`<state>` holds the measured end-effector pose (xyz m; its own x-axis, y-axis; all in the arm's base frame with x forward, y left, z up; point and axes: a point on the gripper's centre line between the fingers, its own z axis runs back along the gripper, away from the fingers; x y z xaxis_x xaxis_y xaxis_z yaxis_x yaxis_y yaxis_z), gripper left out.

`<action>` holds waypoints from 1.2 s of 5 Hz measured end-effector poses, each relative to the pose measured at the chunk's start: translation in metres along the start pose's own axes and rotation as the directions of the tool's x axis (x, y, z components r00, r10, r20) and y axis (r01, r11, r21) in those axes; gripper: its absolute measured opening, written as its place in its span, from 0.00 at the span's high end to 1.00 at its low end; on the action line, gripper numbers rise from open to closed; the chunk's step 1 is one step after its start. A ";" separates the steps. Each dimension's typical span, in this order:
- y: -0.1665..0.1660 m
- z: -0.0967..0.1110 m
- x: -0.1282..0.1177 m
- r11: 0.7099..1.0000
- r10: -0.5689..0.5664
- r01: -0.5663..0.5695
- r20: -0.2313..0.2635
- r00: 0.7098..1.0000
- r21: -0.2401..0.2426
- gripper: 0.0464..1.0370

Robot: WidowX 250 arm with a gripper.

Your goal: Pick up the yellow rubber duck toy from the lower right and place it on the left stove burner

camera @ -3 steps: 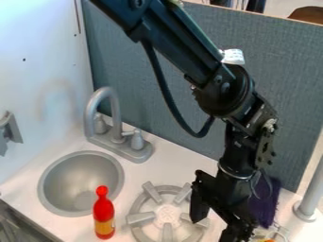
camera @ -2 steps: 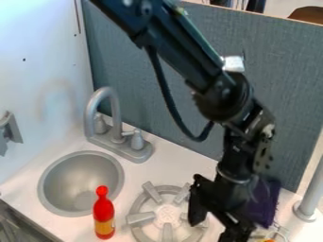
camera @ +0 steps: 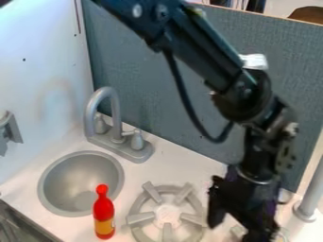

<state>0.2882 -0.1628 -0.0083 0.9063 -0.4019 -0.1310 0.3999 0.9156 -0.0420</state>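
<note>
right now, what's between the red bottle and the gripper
A grey stove burner lies between the red bottle and the gripper, in the camera view.

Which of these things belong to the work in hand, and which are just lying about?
Likely part of the work:
- the jaws, open, low at right
- dark purple item, behind them
- partly hidden item at the lower edge, hard to identify

Apparently just there:
- stove burner
- red bottle, upright
- sink
- faucet
</note>
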 end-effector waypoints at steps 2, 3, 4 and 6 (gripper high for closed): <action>-0.013 -0.023 0.021 0.998 0.055 -0.057 -0.058 0.997 -0.041 0.04; -0.015 -0.027 0.034 0.993 0.107 -0.110 -0.056 0.993 -0.047 0.04; -0.019 -0.035 0.043 0.988 0.138 -0.142 -0.065 0.988 -0.066 0.04; -0.024 -0.064 0.055 0.975 0.197 -0.206 -0.110 0.974 -0.078 0.04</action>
<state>0.3203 -0.2058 -0.0777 0.9466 -0.2100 -0.2445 0.1930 0.9769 -0.0916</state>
